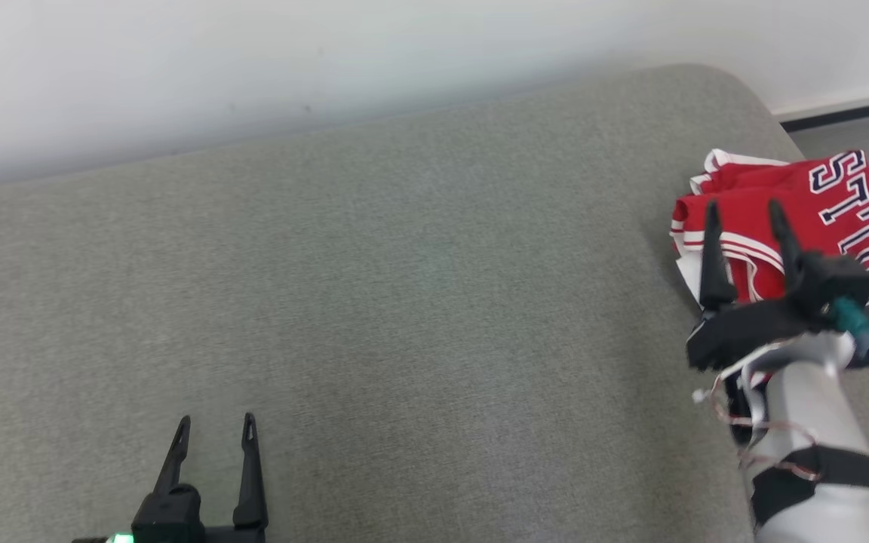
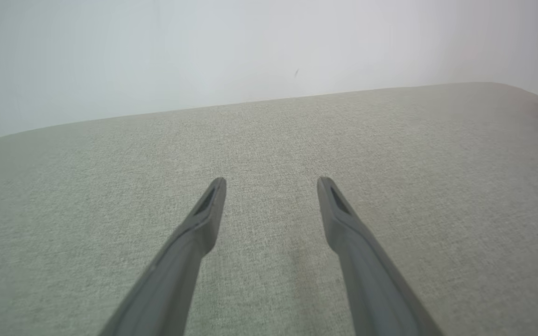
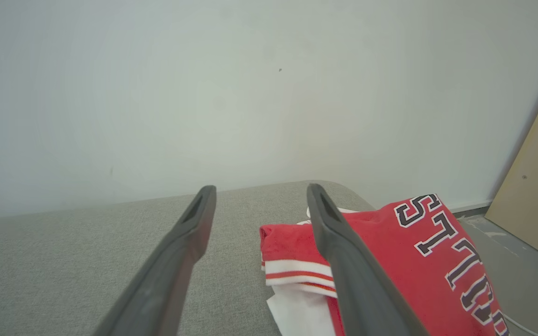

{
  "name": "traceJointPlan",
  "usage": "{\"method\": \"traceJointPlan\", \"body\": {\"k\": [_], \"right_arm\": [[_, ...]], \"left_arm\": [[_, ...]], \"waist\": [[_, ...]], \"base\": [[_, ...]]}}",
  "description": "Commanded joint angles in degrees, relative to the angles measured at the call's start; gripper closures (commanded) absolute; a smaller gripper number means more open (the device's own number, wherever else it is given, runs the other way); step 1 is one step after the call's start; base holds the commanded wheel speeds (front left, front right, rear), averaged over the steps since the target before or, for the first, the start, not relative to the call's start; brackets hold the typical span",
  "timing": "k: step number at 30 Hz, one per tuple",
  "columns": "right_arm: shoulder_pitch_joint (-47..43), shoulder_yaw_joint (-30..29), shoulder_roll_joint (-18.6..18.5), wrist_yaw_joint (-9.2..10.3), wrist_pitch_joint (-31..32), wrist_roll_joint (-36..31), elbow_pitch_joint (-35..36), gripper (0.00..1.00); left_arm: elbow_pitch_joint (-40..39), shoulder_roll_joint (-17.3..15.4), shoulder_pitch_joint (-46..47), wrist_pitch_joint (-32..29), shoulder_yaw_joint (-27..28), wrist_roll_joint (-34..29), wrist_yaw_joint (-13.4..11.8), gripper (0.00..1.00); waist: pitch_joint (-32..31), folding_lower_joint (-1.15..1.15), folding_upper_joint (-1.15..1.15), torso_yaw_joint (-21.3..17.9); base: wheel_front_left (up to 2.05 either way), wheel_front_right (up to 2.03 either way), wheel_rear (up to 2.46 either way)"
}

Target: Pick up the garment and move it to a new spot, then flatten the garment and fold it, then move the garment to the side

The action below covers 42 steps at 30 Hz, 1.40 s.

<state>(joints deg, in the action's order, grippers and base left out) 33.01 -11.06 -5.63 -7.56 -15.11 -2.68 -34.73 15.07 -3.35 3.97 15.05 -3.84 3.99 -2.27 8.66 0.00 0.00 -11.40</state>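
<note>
- Left gripper (image 1: pixel 217 419), low at the near left: both long dark fingers spread, nothing between them, over the bare grey woven cushion (image 1: pixel 404 264).
- Middle: a stretch of cushion, with a plain white wall (image 1: pixel 253 60) behind it.
- Right gripper (image 1: pixel 742 207): fingers splayed wide, clasping nothing, poised at the near edge of the folded red jersey with white trim and dark lettering (image 1: pixel 751 177).
- The jersey sits at the cushion's far right end, by the rounded corner. It lies just ahead and slightly right of the right gripper, its long side running roughly along the fingers.
- Judgement: the right arm is much nearer and the left is well apart. The jersey looks folded and set aside.
</note>
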Motion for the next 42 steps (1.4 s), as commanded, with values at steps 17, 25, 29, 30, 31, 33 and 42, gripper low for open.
{"method": "traceJointPlan", "body": {"k": [17,25,29,30,31,33,42], "right_arm": [[-18.8,8.3,2.8,0.15,0.0,5.7,4.9,0.0],[-21.9,11.3,2.7,0.15,0.0,8.5,5.6,0.0],[-22.8,12.0,2.8,0.15,0.0,8.0,5.8,0.0],[-22.8,12.1,2.7,0.15,0.0,8.3,6.3,0.0],[-23.0,11.8,2.7,0.15,0.0,8.8,6.4,0.0],[-23.6,11.6,2.8,0.15,0.0,8.9,6.5,0.0],[-24.0,12.1,2.8,0.15,0.0,7.4,6.9,0.0]], "left_arm": [[0.9,0.4,-6.1,0.2,3.5,1.6,-0.1,0.0],[1.6,0.5,-5.6,0.2,4.7,3.3,-0.3,0.0],[1.7,0.5,-5.6,0.2,4.9,3.7,-0.4,0.0],[1.6,0.5,-5.7,0.2,5.1,4.1,-0.6,0.0],[1.6,0.5,-5.7,0.2,5.1,4.1,-0.5,0.0],[1.7,0.5,-5.7,0.2,5.0,4.2,-0.4,0.0],[2.3,0.5,-6.0,0.2,5.3,4.8,0.3,0.0]], "waist": [[-7.5,0.0,0.0,6.7],[-8.8,0.0,0.0,7.7],[-9.2,0.0,0.0,8.0],[-9.4,0.0,0.0,8.2],[-9.5,0.0,0.0,8.3],[-9.7,0.0,0.0,8.6],[-9.9,0.0,0.0,9.4]], "base": [[0.0,0.0,0.0],[0.0,0.0,0.0],[0.0,0.0,0.0],[0.0,0.0,0.0],[0.0,0.0,0.0],[0.0,0.0,0.0],[0.0,0.0,0.0]]}}
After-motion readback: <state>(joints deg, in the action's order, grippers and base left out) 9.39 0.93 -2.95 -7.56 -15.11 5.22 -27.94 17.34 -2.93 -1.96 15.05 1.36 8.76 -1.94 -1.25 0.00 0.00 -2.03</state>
